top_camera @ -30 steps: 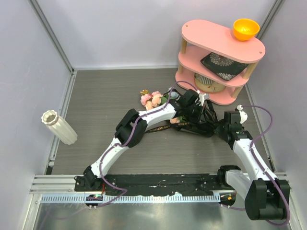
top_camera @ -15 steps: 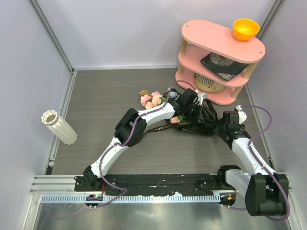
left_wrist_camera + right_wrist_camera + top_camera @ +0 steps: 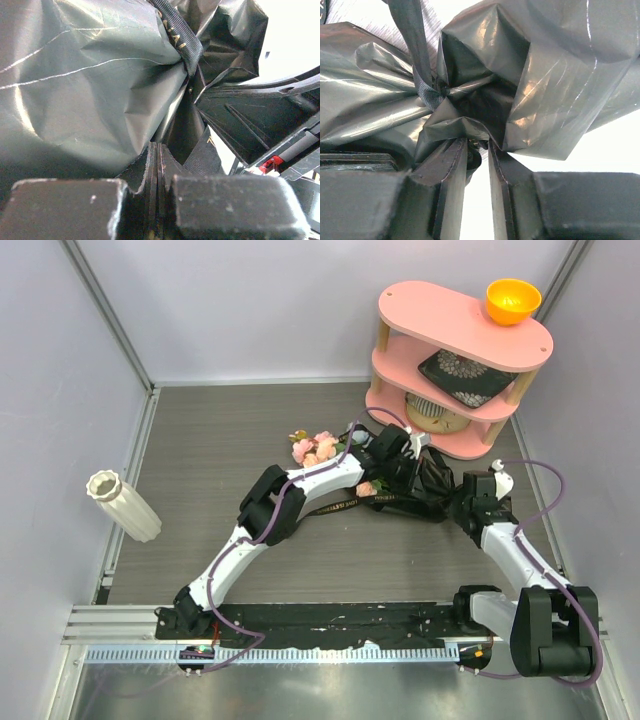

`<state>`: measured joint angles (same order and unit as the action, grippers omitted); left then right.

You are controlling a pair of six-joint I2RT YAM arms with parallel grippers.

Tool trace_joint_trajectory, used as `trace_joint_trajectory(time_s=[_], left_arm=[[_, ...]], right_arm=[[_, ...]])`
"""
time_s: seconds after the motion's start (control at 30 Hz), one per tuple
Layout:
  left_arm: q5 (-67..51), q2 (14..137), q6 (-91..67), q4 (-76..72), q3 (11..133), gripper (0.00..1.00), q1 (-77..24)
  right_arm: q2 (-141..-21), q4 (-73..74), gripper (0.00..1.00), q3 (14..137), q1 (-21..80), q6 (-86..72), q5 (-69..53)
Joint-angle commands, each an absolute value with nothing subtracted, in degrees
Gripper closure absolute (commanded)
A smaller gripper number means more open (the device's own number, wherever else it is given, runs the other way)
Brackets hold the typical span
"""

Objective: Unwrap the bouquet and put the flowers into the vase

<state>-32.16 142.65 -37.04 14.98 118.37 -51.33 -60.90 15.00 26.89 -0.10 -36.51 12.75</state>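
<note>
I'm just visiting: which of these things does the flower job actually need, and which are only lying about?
Part of the job:
- bouquet, in black wrap
- its flowers
- vase, cream and ribbed

Just lying about:
- pink shelf
- orange bowl on top of it
- patterned plate on the middle tier
- ribbed cup underneath

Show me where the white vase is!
In the top view, the vase sits at the far left beside the wall, well away from the bouquet in the middle.
</note>
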Motion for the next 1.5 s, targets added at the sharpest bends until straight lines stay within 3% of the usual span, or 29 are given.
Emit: trace_joint_trajectory(time_s=[0.0,0.37,0.63,0.87,1.23,1.47], left_arm=[[-33.2,141.8,-36.2,15.1,118.6,0.96,-50.9],[-32.6,141.2,-35.1,17.4,119.5,0.96,-51.0],[-31.3,141.5,-34.3,19.4,120.8,0.92,-51.0],[-29.9,143.6,-34.5,20.2,120.4,0.93,-51.0],[-27.1,143.8,-32.3,21.5,118.2,0.95,-50.6],[-26.9,143.3,-31.5,22.9,117.7,0.96,-49.6]], right_arm=[[-61.9,10.5,0.75,26.5,0.0,-35.0,11.8],[-60.5,12.0,0.99,27.9,3.9,-34.4,14.3],[-52.1,16.3,0.99,28.7,6.2,-37.8,8.1],[-41.7,21.6,0.99,29.5,6.2,-39.8,10.9],[-37.3,19.9,0.99,27.2,6.2,-40.4,4.8],[-40.6,34.5,0.99,29.1,6.3,-45.5,6.6]])
